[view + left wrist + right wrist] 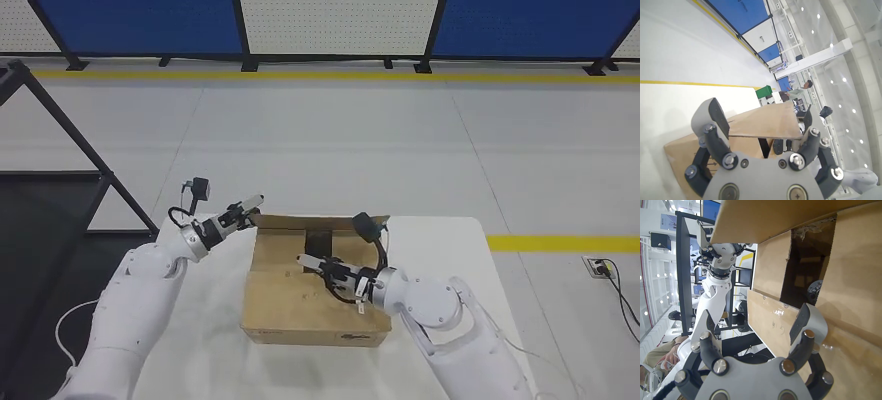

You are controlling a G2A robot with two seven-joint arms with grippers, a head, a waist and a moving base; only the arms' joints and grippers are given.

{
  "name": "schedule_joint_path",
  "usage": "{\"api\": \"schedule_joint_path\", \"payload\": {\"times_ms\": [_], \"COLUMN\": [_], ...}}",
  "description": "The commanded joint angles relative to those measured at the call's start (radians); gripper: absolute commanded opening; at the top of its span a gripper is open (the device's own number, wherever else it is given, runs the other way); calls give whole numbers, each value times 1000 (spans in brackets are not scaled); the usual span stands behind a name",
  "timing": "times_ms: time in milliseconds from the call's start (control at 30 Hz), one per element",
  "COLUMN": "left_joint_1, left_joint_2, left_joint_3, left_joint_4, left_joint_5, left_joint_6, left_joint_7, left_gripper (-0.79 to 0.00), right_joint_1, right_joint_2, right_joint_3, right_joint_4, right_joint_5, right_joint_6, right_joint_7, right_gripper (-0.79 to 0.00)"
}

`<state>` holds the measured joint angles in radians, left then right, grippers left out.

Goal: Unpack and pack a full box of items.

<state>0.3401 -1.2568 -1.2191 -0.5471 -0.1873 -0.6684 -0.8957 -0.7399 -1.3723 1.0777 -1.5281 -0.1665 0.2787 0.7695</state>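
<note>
cardboard box (315, 295) sits mid-frame. left gripper (250, 206) at its upper-left corner, right gripper (308, 262) over its middle; both jaws spread wide.

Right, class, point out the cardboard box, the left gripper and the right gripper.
cardboard box (300, 310): top view, on its closed top flap.
left gripper (762, 111): left wrist view, midway between its open fingertips.
right gripper (757, 313): right wrist view, midway between its open fingertips.
</note>
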Motion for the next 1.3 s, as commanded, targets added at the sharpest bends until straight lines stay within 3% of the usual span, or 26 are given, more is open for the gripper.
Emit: {"api": "schedule_joint_path", "payload": {"times_ms": [0, 267, 667, 900, 1267], "left_joint_1": [18, 117, 309, 354, 368], "left_joint_2": [9, 45, 78, 80, 82], "left_joint_3": [-10, -74, -117, -90, -63], "left_joint_4": [-37, -215, -530, -588, -617], "left_joint_5": [-18, -112, -137, -123, -104], "left_joint_6": [6, 59, 145, 180, 203], "left_joint_7": [-53, -177, -183, -160, -133], "left_gripper": [0, 0, 0, 0, 0], "right_joint_1": [4, -14, -84, -168, -230], "right_joint_2": [-1, 3, 19, 39, 55], "right_joint_3": [-3, 5, 74, 171, 248], "right_joint_4": [1, -27, -97, -165, -210], "right_joint_5": [2, -1, 4, 8, 33], "right_joint_6": [-2, -1, -7, -4, -21], "right_joint_7": [-4, -19, -62, -82, -98], "right_gripper": [0, 0, 0, 0, 0]}}
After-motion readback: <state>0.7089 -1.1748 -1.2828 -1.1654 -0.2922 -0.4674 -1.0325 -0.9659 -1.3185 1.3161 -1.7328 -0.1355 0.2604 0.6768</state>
